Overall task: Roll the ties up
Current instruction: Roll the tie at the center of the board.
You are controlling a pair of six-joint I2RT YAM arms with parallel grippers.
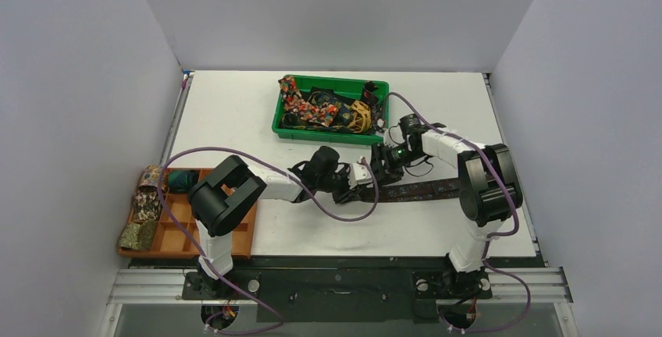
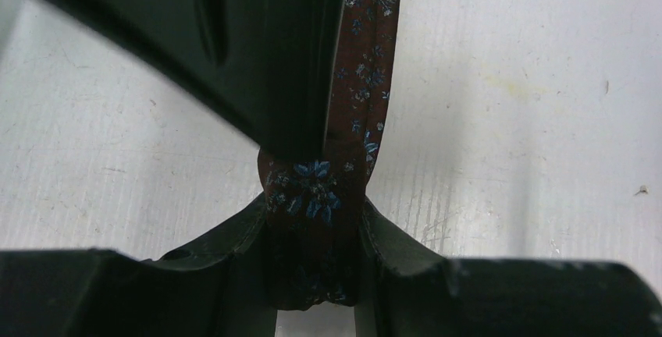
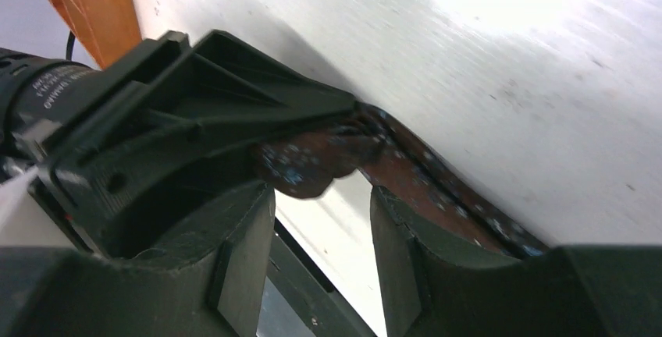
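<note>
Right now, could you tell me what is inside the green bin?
The green bin holds a loose tangle of ties: a red floral tie, a dark tie and a yellow tie. Anything beneath them is covered.

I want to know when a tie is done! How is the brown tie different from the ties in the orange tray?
The brown tie lies stretched long on the table; the tray ties are rolled into small coils. The left gripper pinches the brown tie; nothing touches the tray ties. The brown tie has blue flowers; the tray ties look gold or teal. All are cloth ties.
</note>
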